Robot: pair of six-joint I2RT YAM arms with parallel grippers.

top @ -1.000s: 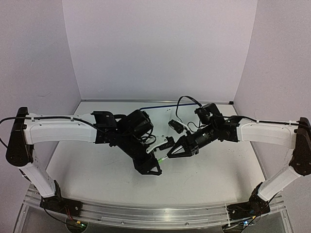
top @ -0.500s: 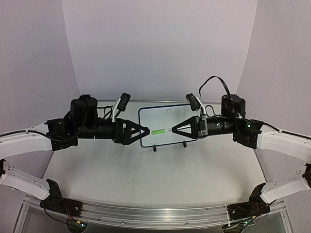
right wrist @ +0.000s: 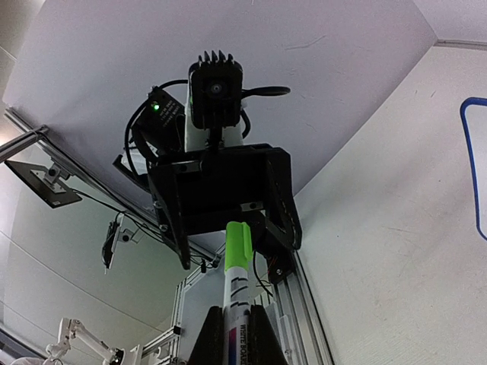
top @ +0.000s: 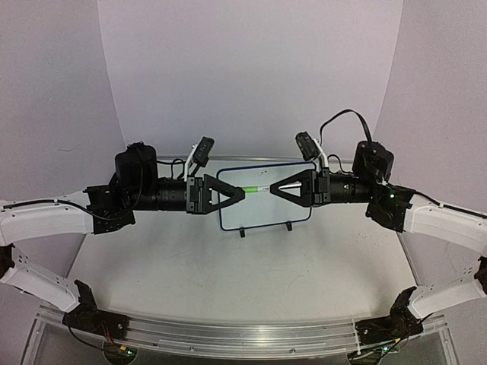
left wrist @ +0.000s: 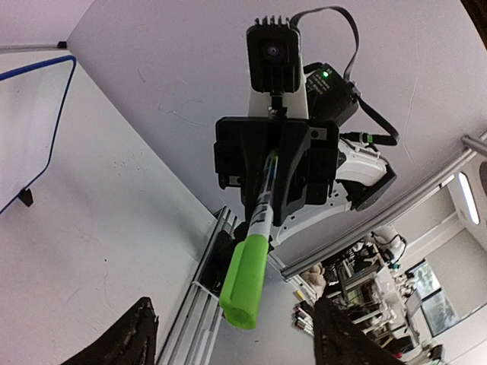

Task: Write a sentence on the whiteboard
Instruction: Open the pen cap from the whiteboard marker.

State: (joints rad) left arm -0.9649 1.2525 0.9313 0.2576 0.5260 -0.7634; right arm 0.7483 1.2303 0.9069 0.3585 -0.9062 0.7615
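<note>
Right gripper: the jaws are clamped on the white barrel of the marker pen. The pen is held level, with its green cap pointing at the left arm.

Left gripper: the fingers are spread apart. The cap end sits between them with a gap on each side.

The two grippers face each other tip to tip, raised above the table. Each arm reaches in from its own side.

The whiteboard stands upright on its two black feet, directly behind the grippers and near the middle of the table.
</note>
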